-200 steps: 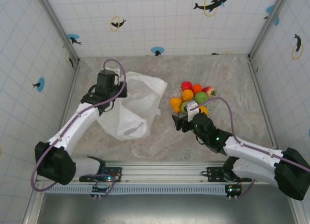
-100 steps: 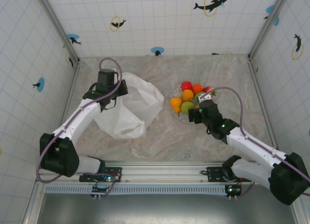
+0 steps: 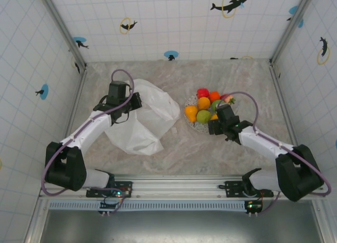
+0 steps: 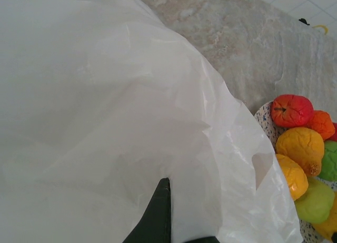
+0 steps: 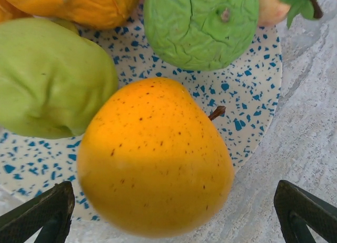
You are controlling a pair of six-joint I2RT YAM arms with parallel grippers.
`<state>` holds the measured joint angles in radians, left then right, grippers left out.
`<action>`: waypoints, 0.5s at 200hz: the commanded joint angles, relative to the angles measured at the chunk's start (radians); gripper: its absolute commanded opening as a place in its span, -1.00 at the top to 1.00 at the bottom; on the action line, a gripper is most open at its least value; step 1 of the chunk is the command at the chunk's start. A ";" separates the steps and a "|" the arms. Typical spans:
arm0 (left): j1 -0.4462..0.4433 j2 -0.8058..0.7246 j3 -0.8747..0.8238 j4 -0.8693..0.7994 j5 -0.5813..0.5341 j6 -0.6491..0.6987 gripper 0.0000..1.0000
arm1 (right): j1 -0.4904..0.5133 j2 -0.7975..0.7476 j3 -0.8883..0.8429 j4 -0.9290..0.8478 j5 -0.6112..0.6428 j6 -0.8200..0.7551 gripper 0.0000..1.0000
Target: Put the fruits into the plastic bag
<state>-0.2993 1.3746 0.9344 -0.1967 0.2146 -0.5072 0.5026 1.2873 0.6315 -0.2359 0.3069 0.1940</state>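
spread wide and holding nothing, the jaws of your right gripper [image 5: 174, 203] now flank the yellow fruit [image 5: 155, 159] at the near rim of the speckled plate [image 5: 247, 90]; a second ago they hung short of it. the other fruits [image 3: 204, 103] are piled just beyond. your left gripper [image 3: 128, 102] has shifted slightly at the plastic bag [image 3: 147, 122], left of the plate; its grip can't be told. closing on that fruit looks like your next move.

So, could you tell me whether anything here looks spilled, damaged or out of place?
Nothing is spilled: the fruits are piled on the plate, and the bag lies crumpled beside it. One oddity: several fruits, like the green fruit, have wrinkled, dented skin.
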 commanded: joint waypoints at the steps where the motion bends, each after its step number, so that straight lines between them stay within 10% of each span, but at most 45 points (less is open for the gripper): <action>1: 0.030 0.019 -0.012 0.036 0.047 -0.023 1.00 | -0.012 0.044 0.048 0.024 -0.032 -0.051 -0.99; 100: 0.062 0.021 -0.017 0.047 0.117 -0.018 1.00 | -0.041 0.199 0.097 0.063 -0.085 -0.144 -0.74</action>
<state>-0.2413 1.3972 0.9249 -0.1658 0.3050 -0.5247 0.4690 1.4605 0.6899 -0.1936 0.2283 0.0811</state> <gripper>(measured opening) 0.043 0.891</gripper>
